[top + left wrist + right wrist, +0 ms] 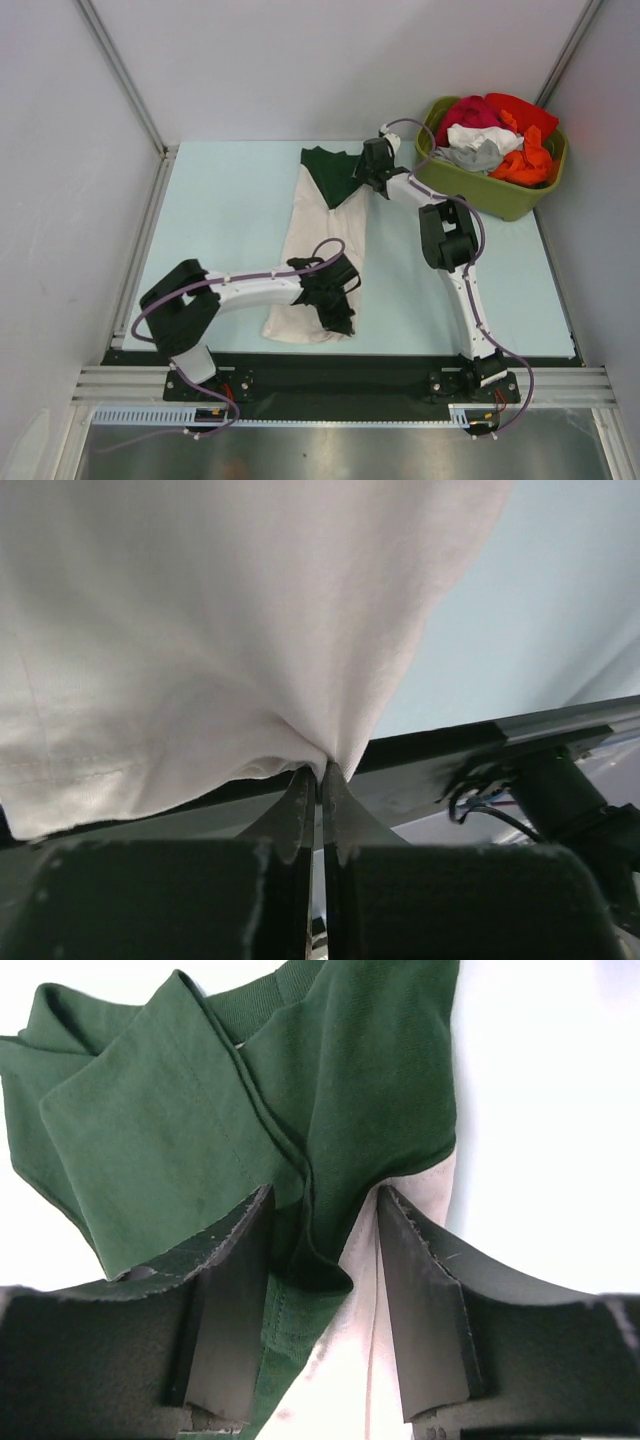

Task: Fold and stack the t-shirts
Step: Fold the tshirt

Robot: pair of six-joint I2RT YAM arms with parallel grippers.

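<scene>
Here, one t-shirt (310,235) lies out, one tub (470,190) heaped

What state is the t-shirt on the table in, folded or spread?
Partly folded: the t-shirt lies as a long narrow strip, not yet a compact rectangle.

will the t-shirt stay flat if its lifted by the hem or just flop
Probably floppy: the t-shirt puckers into a point where the left fingers pinch its hem. Its green collar end is creased into soft folds, so it would likely sag and bunch. It looks thin, so probably light.
</scene>
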